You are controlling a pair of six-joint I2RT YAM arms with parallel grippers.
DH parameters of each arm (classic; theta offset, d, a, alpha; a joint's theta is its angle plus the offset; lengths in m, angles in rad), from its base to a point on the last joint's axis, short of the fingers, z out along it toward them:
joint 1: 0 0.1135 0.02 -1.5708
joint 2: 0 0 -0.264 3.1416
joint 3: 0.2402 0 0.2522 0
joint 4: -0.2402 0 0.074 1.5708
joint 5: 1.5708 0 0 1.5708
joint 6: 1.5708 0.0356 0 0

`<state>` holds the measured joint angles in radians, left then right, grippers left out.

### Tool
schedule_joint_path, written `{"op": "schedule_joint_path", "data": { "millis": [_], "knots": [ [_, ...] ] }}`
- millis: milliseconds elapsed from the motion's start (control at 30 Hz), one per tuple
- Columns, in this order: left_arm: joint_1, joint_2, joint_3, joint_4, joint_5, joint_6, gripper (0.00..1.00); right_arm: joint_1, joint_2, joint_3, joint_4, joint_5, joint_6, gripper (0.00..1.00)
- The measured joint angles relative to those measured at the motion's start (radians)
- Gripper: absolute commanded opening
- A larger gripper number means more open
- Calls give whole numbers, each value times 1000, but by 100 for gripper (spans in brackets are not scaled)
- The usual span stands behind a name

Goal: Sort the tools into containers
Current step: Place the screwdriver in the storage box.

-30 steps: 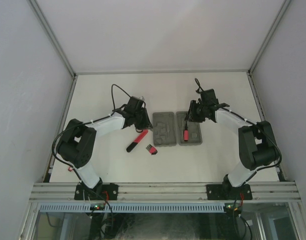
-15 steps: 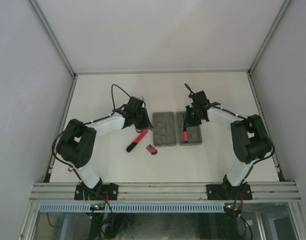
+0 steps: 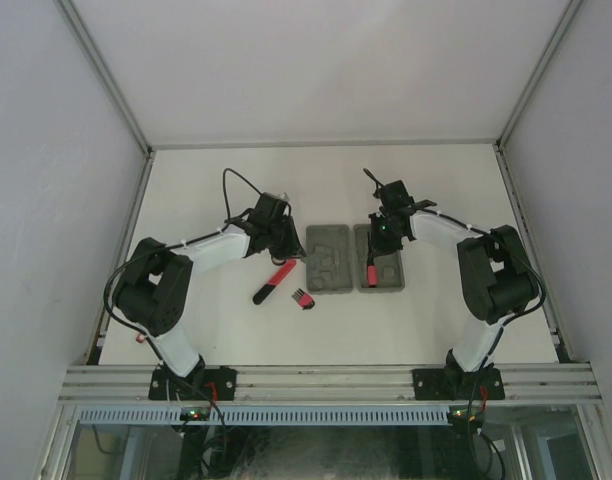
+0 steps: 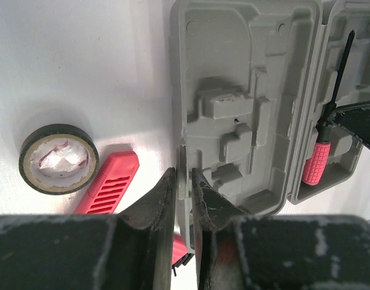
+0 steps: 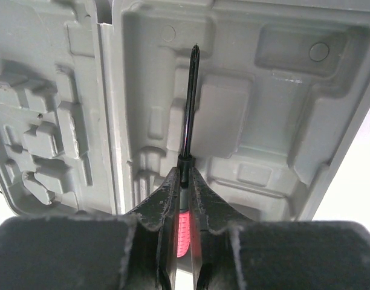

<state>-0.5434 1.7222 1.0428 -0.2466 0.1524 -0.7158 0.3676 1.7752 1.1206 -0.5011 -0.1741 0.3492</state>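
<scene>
mostly white table [image 3: 206, 190], white walls [image 3: 46, 150]; left end effector [image 4: 182, 178] pinches case [image 4: 233, 60] rim, right end effector [image 5: 184, 175] pinches screwdriver [image 5: 190, 103].

Left claw [image 4: 182, 176] pinching grey case [image 4: 245, 72] rim; black ring [image 4: 55, 129] beside.

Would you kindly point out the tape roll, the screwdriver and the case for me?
tape roll [image 4: 58, 128], left wrist view, black upper rim.
screwdriver [image 5: 188, 109], right wrist view, black shaft.
case [image 4: 228, 106], left wrist view, moulded inside of one half.

Overhead view from behind; two close wrist views; shared grey case [image 3: 328, 262].
</scene>
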Motion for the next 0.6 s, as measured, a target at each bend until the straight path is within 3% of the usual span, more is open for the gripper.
{"op": "schedule_joint_path", "data": {
  "millis": [367, 600],
  "knots": [
    [0, 0, 0, 0, -1, 0, 20, 9, -7, 6, -18, 21, -7, 20],
    [0, 0, 0, 0, -1, 0, 21, 35, -86, 5, -11, 63, -11, 19]
  ]
}}
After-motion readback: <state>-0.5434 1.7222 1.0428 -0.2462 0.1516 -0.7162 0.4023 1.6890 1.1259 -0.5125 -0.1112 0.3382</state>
